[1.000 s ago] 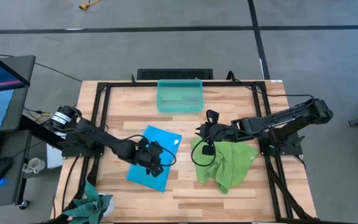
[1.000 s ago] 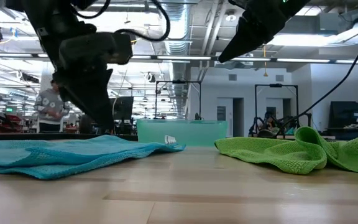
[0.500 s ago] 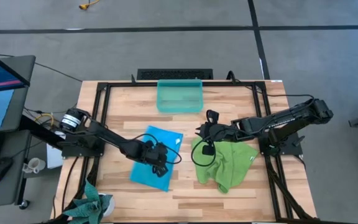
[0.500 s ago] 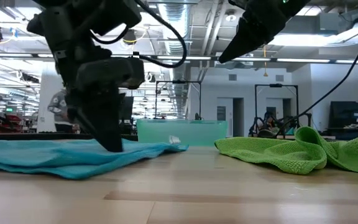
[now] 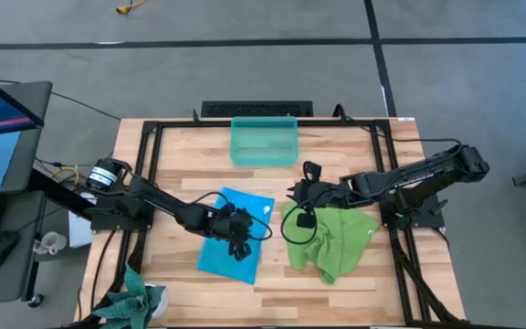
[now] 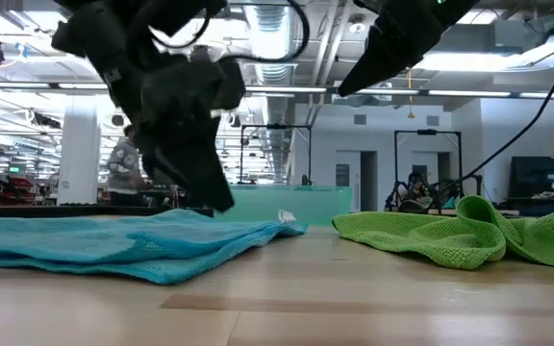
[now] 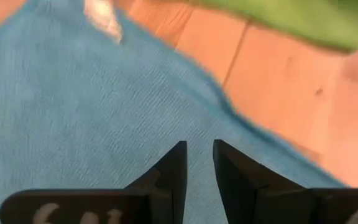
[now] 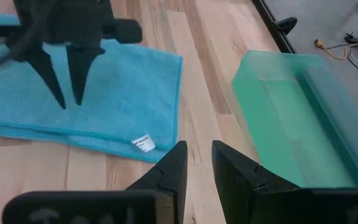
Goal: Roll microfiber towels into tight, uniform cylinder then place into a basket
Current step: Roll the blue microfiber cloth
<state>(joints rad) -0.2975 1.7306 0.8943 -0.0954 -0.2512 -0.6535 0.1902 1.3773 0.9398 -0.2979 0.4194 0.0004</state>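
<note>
The sky-blue towel [image 5: 236, 239] lies flat on the table left of centre, with a white tag [image 8: 143, 144] at its right edge. My left gripper [image 5: 237, 239] stands on its middle with a narrow gap between the fingers [image 8: 68, 99]. The lime-green towel [image 5: 331, 239] lies crumpled at the right. My right gripper [image 5: 299, 196] hovers above the table just beyond the green towel's left corner, narrowly open and empty. The teal basket [image 5: 264, 142] stands at the far edge, in the middle. My left gripper presses its two fingertips [image 8: 62, 102] down on the middle of the blue towel [image 7: 166, 118], coming from above and slanting toward the table's right. The cloth between the fingers stays flat, without a raised fold. The towel lies spread on the table.
Black frame rails [image 5: 144, 183] run along the table's left, right and far sides. A potted plant [image 5: 135, 302] stands at the near left corner. A cable loop [image 5: 298, 227] hangs over the green towel's left part. A person [image 6: 123, 173] stands in the room beyond.
My left gripper has gone toward the table's right edge and a little toward the near edge, fingertips down on the blue towel. The whole towel has slid with it along the table, closer to the green towel.
</note>
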